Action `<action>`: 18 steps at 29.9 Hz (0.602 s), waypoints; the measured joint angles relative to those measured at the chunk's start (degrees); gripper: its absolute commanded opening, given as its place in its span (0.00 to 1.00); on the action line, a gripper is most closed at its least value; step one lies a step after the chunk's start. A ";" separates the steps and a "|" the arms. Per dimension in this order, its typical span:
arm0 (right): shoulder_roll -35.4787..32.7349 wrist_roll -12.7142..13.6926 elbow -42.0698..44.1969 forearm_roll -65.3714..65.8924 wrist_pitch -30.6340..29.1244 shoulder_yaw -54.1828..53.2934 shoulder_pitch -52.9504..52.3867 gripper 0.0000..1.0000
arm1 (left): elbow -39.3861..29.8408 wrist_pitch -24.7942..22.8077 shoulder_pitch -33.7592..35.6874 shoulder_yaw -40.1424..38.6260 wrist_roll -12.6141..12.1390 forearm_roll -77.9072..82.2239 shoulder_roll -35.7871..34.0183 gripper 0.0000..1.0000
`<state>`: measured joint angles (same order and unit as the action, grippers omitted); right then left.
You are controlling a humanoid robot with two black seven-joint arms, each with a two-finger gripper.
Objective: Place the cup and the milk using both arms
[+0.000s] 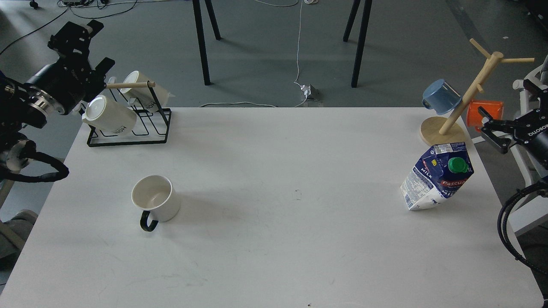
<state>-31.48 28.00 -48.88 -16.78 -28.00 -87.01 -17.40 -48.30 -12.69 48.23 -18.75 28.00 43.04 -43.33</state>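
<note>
Glossy ceramic cup (156, 202) near-left, boxy milk (439, 177) right on matte surface (274, 179); left tool (83, 45) state unclear, right tool (488, 128) open, both raised.

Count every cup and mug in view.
5. The cup stands front-left on the table; two cream mugs rest on the black rack; a blue cup and an orange cup hang on the wooden tree.

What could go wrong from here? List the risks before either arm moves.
1. The milk stands near the table's right edge; a sideways nudge from the right gripper could topple it off.
2. The left gripper hovers by the rack mugs; descending toward the cup might clip them.
</note>
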 measured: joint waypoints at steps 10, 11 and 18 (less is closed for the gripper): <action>0.01 0.00 -0.01 0.00 0.00 0.00 0.40 0.98 | -0.04 -0.11 0.09 -0.15 0.00 0.02 -0.50 1.00; 0.01 0.00 -0.03 0.00 0.00 0.00 0.45 0.98 | -0.04 -0.16 0.10 -0.15 0.00 0.03 -0.52 1.00; 0.01 0.00 -0.08 0.00 0.00 0.08 0.69 0.98 | 1.50 -0.23 0.07 0.24 0.00 0.53 -0.64 1.00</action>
<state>-31.46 28.00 -48.96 -16.79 -28.00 -86.93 -16.71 -46.80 -12.92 48.30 -18.50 28.00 43.57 -43.97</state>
